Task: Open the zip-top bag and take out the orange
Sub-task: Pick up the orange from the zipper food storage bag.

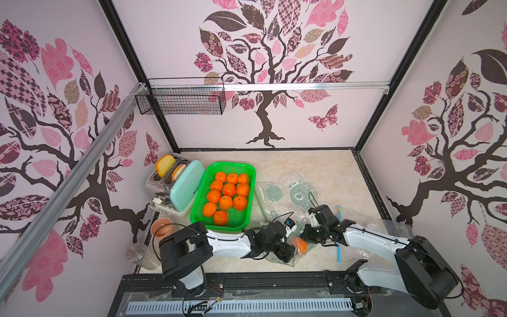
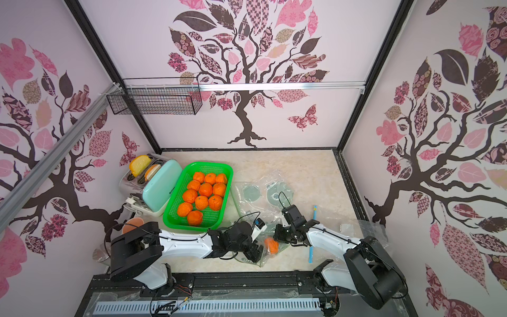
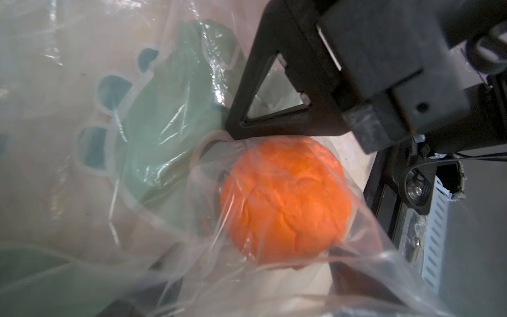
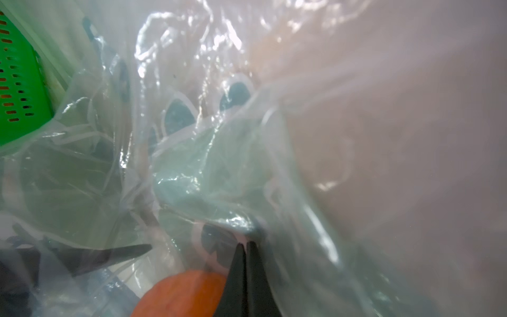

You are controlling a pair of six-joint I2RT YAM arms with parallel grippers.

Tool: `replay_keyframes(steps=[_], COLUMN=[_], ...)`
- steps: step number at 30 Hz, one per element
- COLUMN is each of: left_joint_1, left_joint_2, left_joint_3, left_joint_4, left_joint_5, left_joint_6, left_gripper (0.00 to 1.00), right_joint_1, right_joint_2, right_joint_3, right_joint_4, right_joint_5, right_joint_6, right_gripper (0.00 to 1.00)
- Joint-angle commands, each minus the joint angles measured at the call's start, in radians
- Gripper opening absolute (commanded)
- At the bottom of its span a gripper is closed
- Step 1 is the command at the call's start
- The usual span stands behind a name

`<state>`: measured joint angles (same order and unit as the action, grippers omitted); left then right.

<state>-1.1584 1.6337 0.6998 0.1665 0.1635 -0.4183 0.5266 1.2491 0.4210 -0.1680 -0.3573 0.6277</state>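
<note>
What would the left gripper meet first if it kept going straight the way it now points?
Probably the clear bag film, with the orange just behind it. The left gripper points right at the fruit, though how close the film lies is hard to judge.

Both top views are bright and evenly lit, with soft shadows; the walls [image 1: 68,137] bow at the frame edges. Wrist views are hazy: glare streaks the bag [image 4: 192,41], near film blurs, and the orange [image 3: 285,200] is fairly sharp.

Beyond my fingers [image 4: 237,277] I see tree-print walls [image 1: 301,123] and a hanging wire basket [image 1: 181,101]; beige marbled tabletop [image 1: 315,164] beneath them.
</note>
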Motion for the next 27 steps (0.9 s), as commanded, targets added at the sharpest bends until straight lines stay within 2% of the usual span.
replay_keyframes(steps=[1, 8, 11, 12, 14, 16, 23, 27], left_joint_1=[-0.001, -0.004, -0.009, -0.009, -0.009, -0.009, -0.009, -0.009], left_joint_2=[0.041, 0.153, 0.184, 0.175, 0.129, 0.053, -0.244, -0.447], left_joint_3=[0.044, 0.149, 0.161, 0.143, 0.105, 0.056, -0.071, -0.137], left_joint_4=[0.071, 0.054, 0.045, 0.061, 0.062, 0.037, -0.191, -0.290], left_joint_5=[0.021, 0.056, 0.067, 0.066, 0.050, 0.027, -0.064, -0.118], left_joint_6=[0.036, 0.061, 0.051, 0.042, 0.031, 0.026, -0.007, -0.049], left_gripper=[0.84, 0.85, 0.80, 0.76, 0.68, 0.65, 0.65, 0.64], right_joint_1=[0.004, 0.029, 0.029, 0.029, 0.029, 0.029, 0.026, 0.020], right_joint_2=[0.020, 0.047, 0.044, 0.041, 0.037, 0.034, 0.069, 0.094], right_joint_3=[-0.008, -0.025, -0.025, -0.027, -0.020, -0.016, -0.010, -0.011], right_joint_4=[0.018, 0.062, 0.055, 0.051, 0.032, 0.022, 0.022, 0.044], right_joint_5=[-0.059, -0.084, -0.056, -0.044, -0.018, 0.019, 0.106, 0.115], right_joint_6=[0.002, 0.026, 0.023, 0.022, 0.014, 0.008, 0.000, -0.001], right_gripper=[0.00, 0.00, 0.00, 0.00, 0.00, 0.00, 0.00, 0.00])
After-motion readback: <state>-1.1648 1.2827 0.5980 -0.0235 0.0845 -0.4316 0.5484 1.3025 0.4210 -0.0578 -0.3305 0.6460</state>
